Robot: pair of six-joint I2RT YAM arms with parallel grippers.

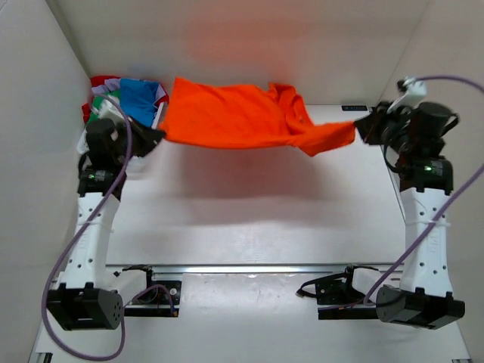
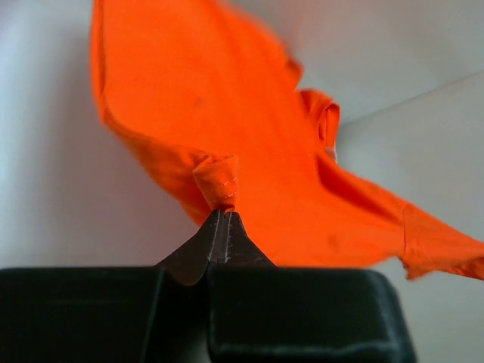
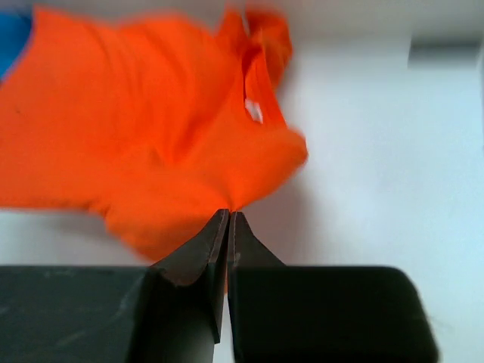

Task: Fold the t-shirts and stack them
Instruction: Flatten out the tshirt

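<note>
Between the two sets of jaws the orange t-shirt point(image 1: 234, 117) hangs stretched in the air above the table point(image 1: 257, 227), because the left jaws pinch one end tight and the right jaws pinch the other, probably to spread it flat for folding.

Left arm point(image 1: 92, 227), right arm point(image 1: 428, 227): extended forward, wrists turned inward, tips facing each other. Left gripper point(image 1: 153, 137): jaws pressed together, pinching orange t-shirt point(image 1: 234, 117) edge. Right gripper point(image 1: 363, 127): jaws pressed together, pinching same shirt.
</note>
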